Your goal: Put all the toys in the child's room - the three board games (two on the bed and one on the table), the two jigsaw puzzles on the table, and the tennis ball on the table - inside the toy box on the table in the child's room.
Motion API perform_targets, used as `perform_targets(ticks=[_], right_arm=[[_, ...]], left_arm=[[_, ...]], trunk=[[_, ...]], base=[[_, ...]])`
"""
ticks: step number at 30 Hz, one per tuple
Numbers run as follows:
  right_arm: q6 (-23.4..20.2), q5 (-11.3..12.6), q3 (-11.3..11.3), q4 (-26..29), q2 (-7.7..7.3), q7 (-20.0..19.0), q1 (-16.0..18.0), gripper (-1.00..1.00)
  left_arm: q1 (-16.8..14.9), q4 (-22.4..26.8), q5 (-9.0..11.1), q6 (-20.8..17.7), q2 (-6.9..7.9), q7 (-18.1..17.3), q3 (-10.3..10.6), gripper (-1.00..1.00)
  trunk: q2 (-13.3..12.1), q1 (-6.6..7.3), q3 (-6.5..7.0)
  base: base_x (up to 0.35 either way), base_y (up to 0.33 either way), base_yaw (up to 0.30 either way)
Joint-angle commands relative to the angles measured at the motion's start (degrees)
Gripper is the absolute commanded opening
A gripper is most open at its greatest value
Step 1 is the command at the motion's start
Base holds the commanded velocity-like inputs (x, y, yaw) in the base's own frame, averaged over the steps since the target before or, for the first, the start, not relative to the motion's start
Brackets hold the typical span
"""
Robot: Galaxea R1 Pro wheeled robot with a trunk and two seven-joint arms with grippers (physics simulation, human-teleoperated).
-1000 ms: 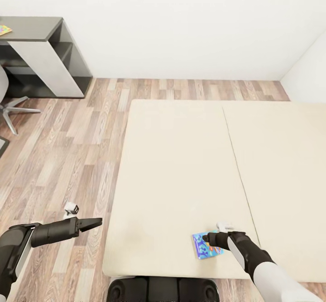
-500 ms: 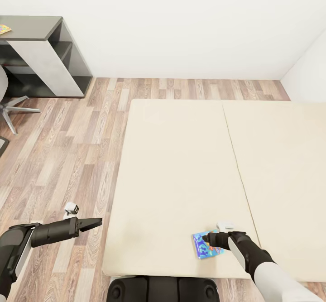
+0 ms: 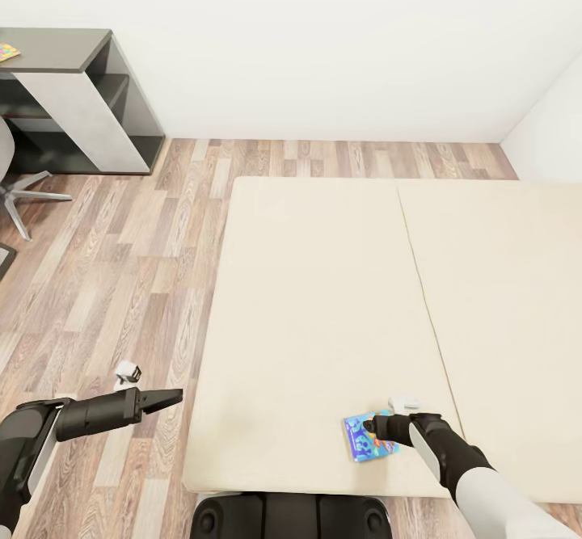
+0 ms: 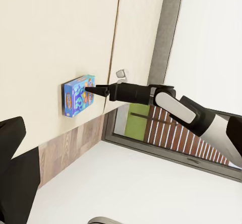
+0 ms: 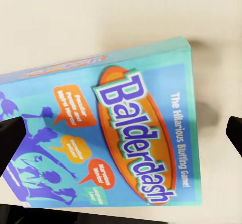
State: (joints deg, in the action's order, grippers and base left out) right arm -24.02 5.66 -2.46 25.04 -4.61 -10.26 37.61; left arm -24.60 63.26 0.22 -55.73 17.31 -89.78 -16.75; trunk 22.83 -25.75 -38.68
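I am standing at the near edge of the bed point(image 3: 323, 296), leaning my right arm over its left beige mattress section so I can reach the 1 board game in sight. That Balderdash board game point(image 3: 368, 436) is lying flat near the mattress's near edge, close to the seam between the 2 sections, which puts it within easy reach. My right gripper point(image 3: 373, 424) is hovering right over the box, pointing down at its lid; my 2 fingertips point(image 5: 11, 138) are showing spread wide at either side of the cover, so the jaws are apart and straddling it, not clamping yet. My left gripper point(image 3: 168, 397) is waiting out over the wood floor, well apart from the game, its fingers spread wide open.
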Motion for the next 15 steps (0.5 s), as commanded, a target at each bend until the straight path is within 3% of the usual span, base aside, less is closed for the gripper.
perform_targets(ticks=[1, 15], right_arm=[[-0.33, 0.58, -0.28, 0.1, -0.05, 0.07, 0.01, 1.0], [-0.39, 0.49, -0.4, 0.1, 0.58, -0.01, 0.01, 1.0]], left_arm=[[-0.01, 0.02, -0.04, -0.61, 0.01, -0.23, 0.0, 1.0], [-0.01, 0.02, -0.04, -0.61, 0.01, -0.23, -0.04, 1.0]], trunk=[[0.09, -0.03, -0.06], [0.09, -0.03, -0.06]], base=[[0.0, 0.0, 0.0], [0.0, 0.0, 0.0]])
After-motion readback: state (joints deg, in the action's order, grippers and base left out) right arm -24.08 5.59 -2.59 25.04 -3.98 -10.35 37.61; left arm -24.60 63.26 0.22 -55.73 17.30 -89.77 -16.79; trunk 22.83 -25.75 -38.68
